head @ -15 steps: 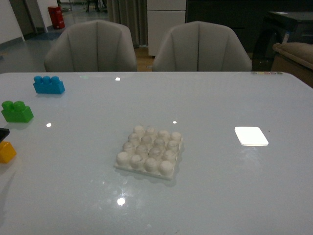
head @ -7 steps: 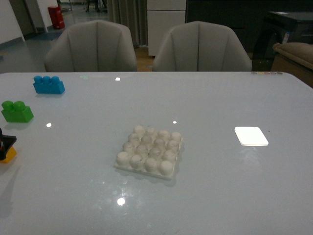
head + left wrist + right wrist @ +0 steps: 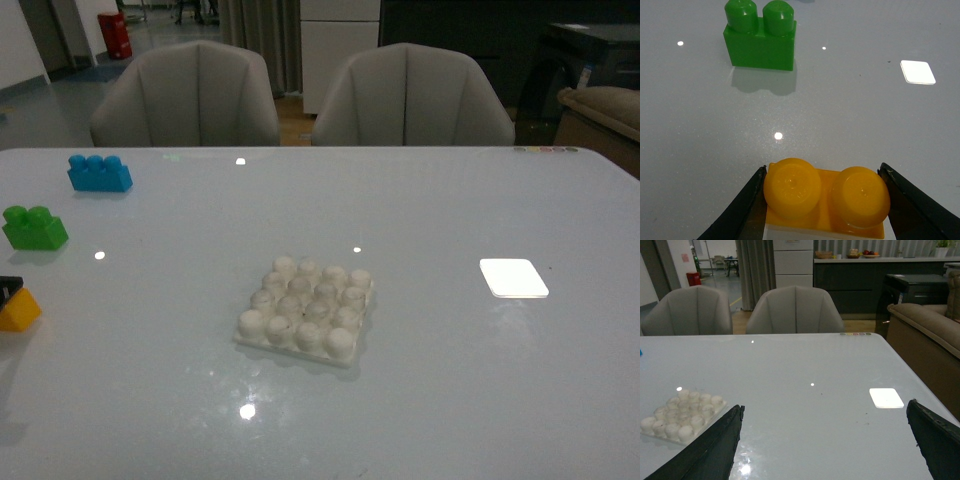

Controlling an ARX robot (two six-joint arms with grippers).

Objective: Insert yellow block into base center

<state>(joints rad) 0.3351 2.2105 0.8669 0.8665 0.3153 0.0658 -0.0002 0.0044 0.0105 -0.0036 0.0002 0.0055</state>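
The yellow block (image 3: 18, 310) shows at the far left edge of the front view, tilted. In the left wrist view the yellow block (image 3: 826, 195) sits between the black fingers, studs facing the camera. My left gripper (image 3: 825, 200) is shut on it; only a dark tip of it shows in the front view (image 3: 8, 285). The white base (image 3: 308, 308) with its stud grid lies at the table's middle, well to the right of the block; it also shows in the right wrist view (image 3: 681, 413). My right gripper (image 3: 825, 440) is open and empty above the table, out of the front view.
A green two-stud brick (image 3: 34, 227) stands just behind the yellow block, also in the left wrist view (image 3: 760, 35). A blue three-stud brick (image 3: 99, 173) stands farther back left. Two chairs (image 3: 300, 95) stand behind the table.
The yellow block in my left gripper has tipped and shifted slightly at the left edge; the gripper's dark tip dropped over it and now shows less. The base and other bricks stayed put.
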